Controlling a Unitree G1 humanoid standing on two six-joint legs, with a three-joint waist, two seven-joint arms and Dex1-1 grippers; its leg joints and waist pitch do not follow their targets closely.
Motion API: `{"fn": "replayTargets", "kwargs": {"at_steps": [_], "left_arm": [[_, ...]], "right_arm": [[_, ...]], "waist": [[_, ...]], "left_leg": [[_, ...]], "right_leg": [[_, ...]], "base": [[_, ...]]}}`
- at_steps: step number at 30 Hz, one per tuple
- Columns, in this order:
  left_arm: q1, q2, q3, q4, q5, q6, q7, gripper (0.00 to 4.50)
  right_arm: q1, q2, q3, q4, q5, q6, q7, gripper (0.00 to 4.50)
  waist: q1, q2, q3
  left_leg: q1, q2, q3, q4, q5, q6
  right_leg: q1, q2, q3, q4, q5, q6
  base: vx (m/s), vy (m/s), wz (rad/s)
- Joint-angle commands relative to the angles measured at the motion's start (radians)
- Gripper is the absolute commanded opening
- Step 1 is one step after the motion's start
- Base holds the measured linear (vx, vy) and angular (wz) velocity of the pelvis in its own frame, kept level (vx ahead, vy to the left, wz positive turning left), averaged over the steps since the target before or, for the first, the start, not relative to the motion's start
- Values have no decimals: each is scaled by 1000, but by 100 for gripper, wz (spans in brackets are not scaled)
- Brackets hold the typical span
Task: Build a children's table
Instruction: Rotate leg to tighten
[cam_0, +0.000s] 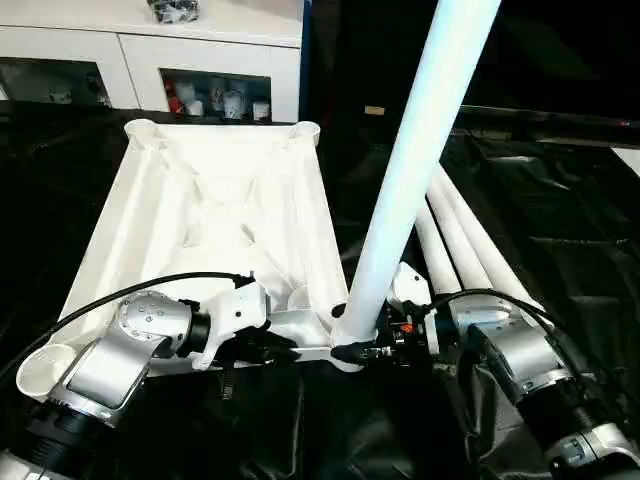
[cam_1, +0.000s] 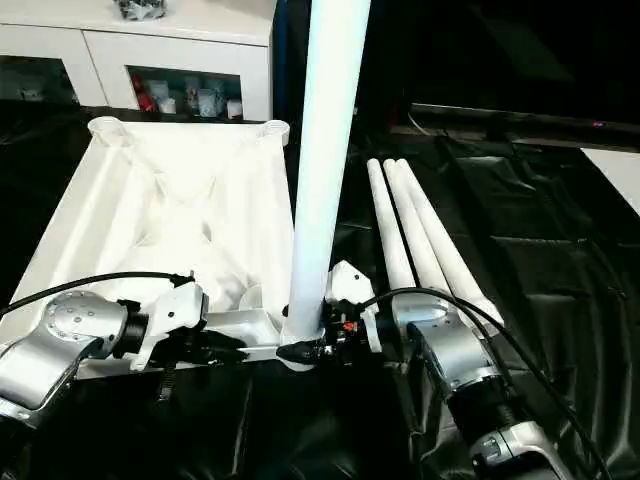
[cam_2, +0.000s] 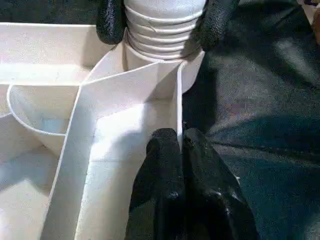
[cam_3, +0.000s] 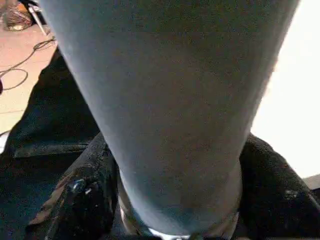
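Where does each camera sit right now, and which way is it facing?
Head eyes: look forward and down at the tabletop, over both silver forearms.
Left wrist: along the left gripper, shut on a tabletop rib.
Right wrist: along the right gripper, shut on the upright leg.
Shared: both wrist views show the right gripper holding that leg.

The upright leg (cam_0: 420, 150) runs off the top edge; its threaded foot sits visible at the corner socket (cam_2: 192, 70).

You're looking at all-white table top (cam_0: 215, 215), ribbed underside showing; white legs (cam_1: 420, 235) lying on black drape (cam_0: 560, 210); black fingers (cam_2: 165, 190) showing against white rib; silver forearms (cam_0: 120, 350).
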Motion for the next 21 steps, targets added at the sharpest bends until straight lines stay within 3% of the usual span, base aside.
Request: {"fn": "replayTargets", "kwargs": {"at_steps": [1, 5, 8, 9, 11, 14, 17, 19, 20, 21], "left_arm": [[-17, -21, 7, -3, -10, -11, 45, 0], [-25, -68, 24, 11, 25, 11, 154, 0], [-36, -125, 50, 19, 43, 57, 263, 0], [-38, -143, 58, 18, 44, 76, 292, 0], [-37, -184, 58, -2, 61, 108, 356, 0], [-31, -227, 51, -34, 84, 153, 424, 0], [-22, -284, 37, -80, 111, 206, 495, 0], [-19, -302, 29, -93, 118, 216, 513, 0], [-16, -308, 20, -98, 123, 217, 522, 0], [-16, -308, 20, -98, 123, 217, 522, 0]], "right_arm": [[17, 22, 18, -30, 8, 21, -2, 273], [3, 86, -12, 34, -20, 19, -147, 273], [-27, 149, -46, 115, -49, 3, -300, 273], [-39, 170, -58, 143, -57, 3, -351, 273], [-80, 235, -91, 226, -70, 1, -493, 273], [-119, 292, -110, 293, -86, 10, -620, 273], [-167, 351, -139, 386, -117, 8, -779, 273], [-176, 362, -148, 410, -121, -8, -785, 273], [-178, 368, -156, 422, -114, -18, -776, 329], [-178, 368, -156, 422, -114, -18, -776, 329]], "waist": [[-3, 11, -62], [-6, 7, -58], [-18, 8, -53], [-25, 6, -55], [-36, 6, -54], [-41, 7, -55], [-51, 4, -57], [-53, 3, -59], [-51, 5, -59], [-50, 6, -61]], "left_leg": [[20, 63, -22, -72, -193, 25], [20, 62, -22, -76, -222, 8], [23, 62, -27, -83, -278, -33], [15, 62, -32, -86, -272, -40], [18, 60, -32, -86, -283, -45], [21, 59, -29, -83, -280, -33], [17, 59, -28, -83, -243, -34], [19, 57, -27, -80, -240, -27], [19, 57, -25, -78, -231, -18], [16, 57, -25, -77, -212, -9]], "right_leg": [[35, -97, 58, -73, -111, -208], [34, -99, 59, -78, -164, -201], [31, -103, 58, -89, -288, -182], [40, -105, 57, -87, -303, -169], [33, -105, 57, -91, -316, -164], [30, -102, 61, -93, -295, -167], [34, -102, 60, -85, -245, -177], [33, -100, 60, -87, -232, -177], [32, -99, 60, -86, -206, -178], [35, -96, 60, -81, -168, -181]], "base": [[0, 0, 0], [0, 0, 0], [0, 0, 0], [0, 0, 0], [0, 0, 0], [0, 0, 0], [0, 0, 0], [0, 0, 0], [0, 0, 0], [0, 0, 0]]}}
